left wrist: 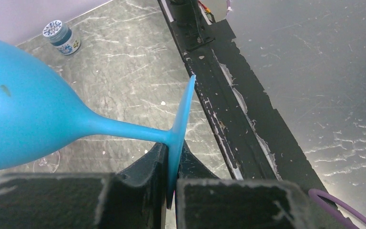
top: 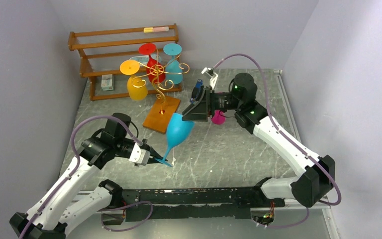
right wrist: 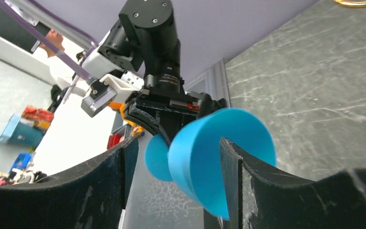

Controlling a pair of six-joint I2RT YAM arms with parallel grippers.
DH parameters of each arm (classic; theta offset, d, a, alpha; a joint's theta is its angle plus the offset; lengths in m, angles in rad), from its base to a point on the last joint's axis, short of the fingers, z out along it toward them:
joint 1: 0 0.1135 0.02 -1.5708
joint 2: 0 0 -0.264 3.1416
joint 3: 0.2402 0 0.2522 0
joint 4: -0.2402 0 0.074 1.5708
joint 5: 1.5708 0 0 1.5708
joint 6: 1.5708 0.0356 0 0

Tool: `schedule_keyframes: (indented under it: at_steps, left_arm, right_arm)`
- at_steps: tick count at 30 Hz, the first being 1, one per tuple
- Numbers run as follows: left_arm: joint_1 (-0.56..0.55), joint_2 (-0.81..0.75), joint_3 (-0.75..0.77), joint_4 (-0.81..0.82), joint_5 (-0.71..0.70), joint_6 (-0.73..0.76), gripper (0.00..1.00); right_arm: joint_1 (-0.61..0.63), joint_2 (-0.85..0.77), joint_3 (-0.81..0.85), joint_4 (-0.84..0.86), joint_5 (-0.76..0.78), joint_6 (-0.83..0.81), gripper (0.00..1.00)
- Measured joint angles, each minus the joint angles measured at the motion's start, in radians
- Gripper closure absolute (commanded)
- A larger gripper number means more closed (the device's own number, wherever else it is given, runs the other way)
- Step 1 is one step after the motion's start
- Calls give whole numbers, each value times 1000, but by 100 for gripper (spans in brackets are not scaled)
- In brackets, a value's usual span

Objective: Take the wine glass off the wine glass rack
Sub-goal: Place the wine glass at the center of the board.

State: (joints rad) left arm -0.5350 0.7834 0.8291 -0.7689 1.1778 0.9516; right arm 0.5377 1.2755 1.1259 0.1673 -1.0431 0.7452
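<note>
Pinched tilted blue wine glass [top: 179, 130] by foot with left pincer [top: 157, 159], toward near edge of bench [top: 238, 154]. Held right pincer [right wrist: 174, 148] spread around bowl, beside wine glass rack [top: 160, 115].

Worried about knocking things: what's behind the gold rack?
A wooden shelf holding a small box; glasses hanging on the rack hide its middle.

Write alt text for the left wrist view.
A blue wine glass is held sideways, its foot pinched between the left jaws, bowl filling the frame's left. Behind it, a grey marbled table with a small patterned jar.
</note>
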Motion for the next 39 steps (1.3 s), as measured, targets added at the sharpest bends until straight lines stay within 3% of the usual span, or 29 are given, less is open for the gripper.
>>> schedule_keyframes:
  at_steps: [5, 9, 13, 21, 25, 31, 39]
  left_arm:
    - [0, 20, 12, -51, 4, 59, 95]
    - [0, 19, 13, -60, 4, 68, 95]
    - [0, 19, 13, -82, 3, 81, 95]
    - [0, 12, 13, -96, 2, 83, 95]
    - [0, 7, 13, -94, 0, 79, 95]
    - [0, -6, 13, -89, -4, 72, 95]
    - [0, -8, 5, -80, -3, 73, 95]
  right_arm:
    - [60, 51, 52, -88, -21, -55, 45]
    - [61, 66, 53, -124, -41, -69, 48]
    - [56, 104, 120, -244, -69, -130, 57]
    - [71, 158, 177, -332, -134, -166, 58]
    - [98, 159, 177, -332, -169, -166, 64]
    - [104, 162, 177, -328, -177, -162, 74]
    - [106, 164, 173, -290, -195, -118, 96]
